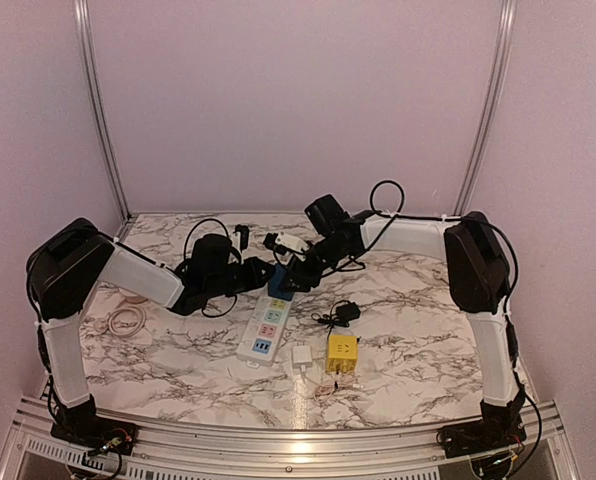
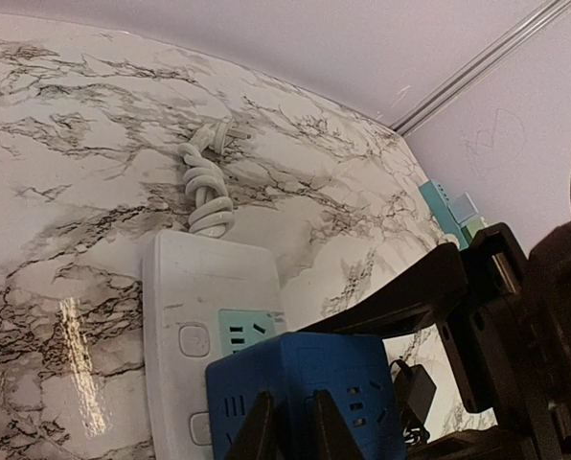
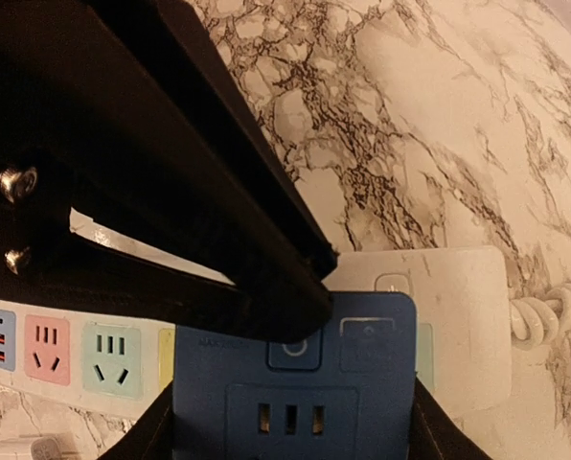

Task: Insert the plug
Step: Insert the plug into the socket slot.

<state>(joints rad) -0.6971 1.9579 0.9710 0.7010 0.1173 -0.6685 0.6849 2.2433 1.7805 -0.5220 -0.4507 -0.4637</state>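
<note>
I had my right gripper (image 3: 290, 436) clamped on the blue adapter (image 3: 295, 379) atop the white power strip (image 3: 458, 307); left gripper (image 2: 293, 426) alongside, jaws I couldn't judge; adapter print unreadable

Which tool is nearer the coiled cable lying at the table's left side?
Left. The left tool is beside the blue adapter, toward the coiled cable; the right tool is on the adapter's other side, farther off.
</note>
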